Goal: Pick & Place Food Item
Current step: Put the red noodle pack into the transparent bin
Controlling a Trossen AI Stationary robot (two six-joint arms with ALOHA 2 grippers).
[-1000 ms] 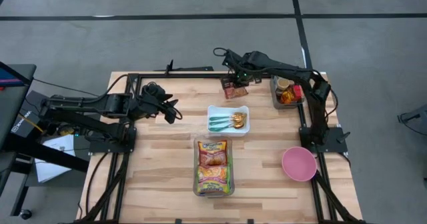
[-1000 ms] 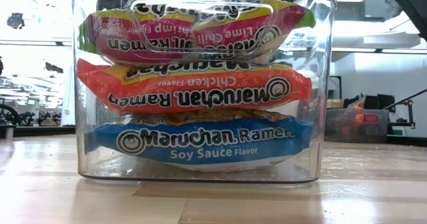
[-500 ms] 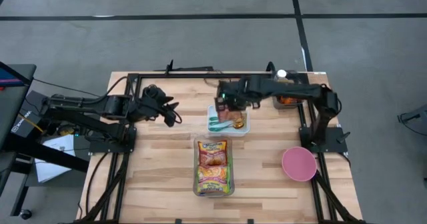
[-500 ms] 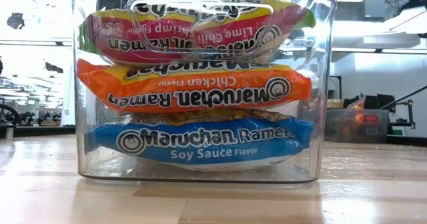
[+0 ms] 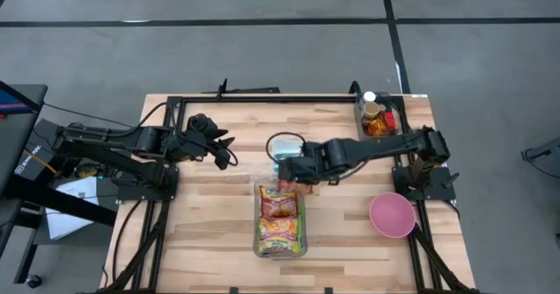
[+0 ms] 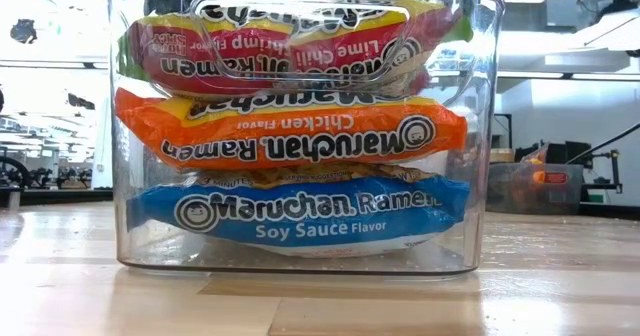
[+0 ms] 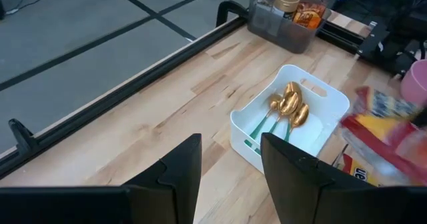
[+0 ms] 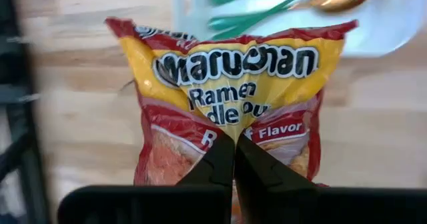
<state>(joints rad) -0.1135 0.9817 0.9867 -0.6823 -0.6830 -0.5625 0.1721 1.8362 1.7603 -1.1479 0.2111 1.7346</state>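
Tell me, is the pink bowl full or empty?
Empty. From above, the round pink plastic bowl near the right arm's base shows only its bare pink inside, nothing in it.

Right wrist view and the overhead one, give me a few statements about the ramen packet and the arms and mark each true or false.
1. The right gripper has its jaws shut on a ramen packet. True.
2. The clear bin on the table is empty. False: it already holds stacked ramen packets.
3. The white tray holds gold spoons with green handles. True.
4. The left gripper is holding a spoon. False: it hangs over bare table to the left of the tray, holding nothing.
5. The pink bowl sits inside the clear bin. False: it stands apart, near the right arm's base.
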